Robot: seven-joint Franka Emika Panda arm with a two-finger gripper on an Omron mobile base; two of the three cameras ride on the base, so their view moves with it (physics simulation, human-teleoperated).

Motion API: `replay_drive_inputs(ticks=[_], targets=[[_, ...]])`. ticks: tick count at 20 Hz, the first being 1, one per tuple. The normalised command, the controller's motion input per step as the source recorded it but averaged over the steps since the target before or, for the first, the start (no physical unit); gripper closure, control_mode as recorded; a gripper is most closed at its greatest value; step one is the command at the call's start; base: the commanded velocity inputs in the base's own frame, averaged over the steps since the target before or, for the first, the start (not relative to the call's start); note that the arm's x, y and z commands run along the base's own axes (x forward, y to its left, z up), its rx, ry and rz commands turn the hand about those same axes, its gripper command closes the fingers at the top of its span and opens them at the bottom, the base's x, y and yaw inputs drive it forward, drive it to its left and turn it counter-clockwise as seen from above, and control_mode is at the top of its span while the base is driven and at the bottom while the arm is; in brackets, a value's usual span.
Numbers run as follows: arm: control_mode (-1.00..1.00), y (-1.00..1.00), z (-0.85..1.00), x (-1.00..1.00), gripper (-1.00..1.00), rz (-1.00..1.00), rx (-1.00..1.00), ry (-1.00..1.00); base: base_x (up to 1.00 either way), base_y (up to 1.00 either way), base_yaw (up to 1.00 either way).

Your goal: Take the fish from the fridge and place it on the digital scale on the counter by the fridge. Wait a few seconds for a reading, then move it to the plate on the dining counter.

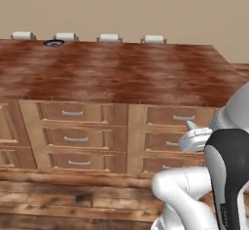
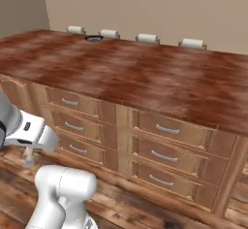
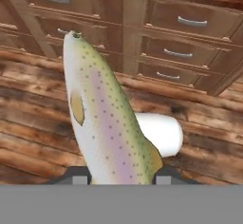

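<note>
**Fish in the gripper, low before the dining counter**

Dining counter point(image 1: 121, 73): wide slab of glossy reddish-brown wood, spanning most of both base views. Four white-cushioned stools point(image 1: 109, 38) stand along its far edge, their tops just showing above the wood.

Drawer fronts point(image 1: 73, 113): light brown wood, in stacked rows beneath the slab on the near side, each with a pale metal bar handle. They also appear across the top of the hand view.

Floor point(image 1: 73, 200): rough brown wooden planks running along the foot of the drawers.

Fish point(image 3: 102, 118): slim and oblong, greenish-yellow back with dark speckles, a pinkish stripe along the flank, pale whitish belly, one small tan fin. In the hand view it rises from the bottom edge and points up and to the left, its head end toward the drawers. It hangs above the floor, well below the slab's top.

Gripper point(image 3: 122, 179): closed tight on the middle of the fish, one dark finger tip at each side of it. In the right base view the hand sits low at the left edge, in front of the drawers.

Plate point(image 1: 53, 43): small, round, dark rim; it lies on the far left part of the slab, just in front of the second stool from the left, well apart from the fish.
</note>
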Motion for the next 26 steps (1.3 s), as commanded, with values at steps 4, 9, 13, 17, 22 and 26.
replay_drive_inputs(ticks=[4,9,13,17,22,26], targets=[[1.0,0.0,0.0,0.0,1.0,0.0,0.0,0.0,0.2,-0.1,0.76],[1.0,0.0,0.0,0.0,1.0,0.0,0.0,0.0,-0.03,-0.95,0.17],[1.0,0.0,0.0,0.0,1.0,0.0,0.0,0.0,-0.05,-1.0,-0.03],[1.0,0.0,0.0,0.0,1.0,0.0,0.0,0.0,0.0,-1.0,-0.1],[1.0,0.0,0.0,0.0,1.0,0.0,0.0,0.0,0.19,-1.0,0.01],[1.0,0.0,0.0,0.0,1.0,0.0,0.0,0.0,0.58,-1.0,0.21]])
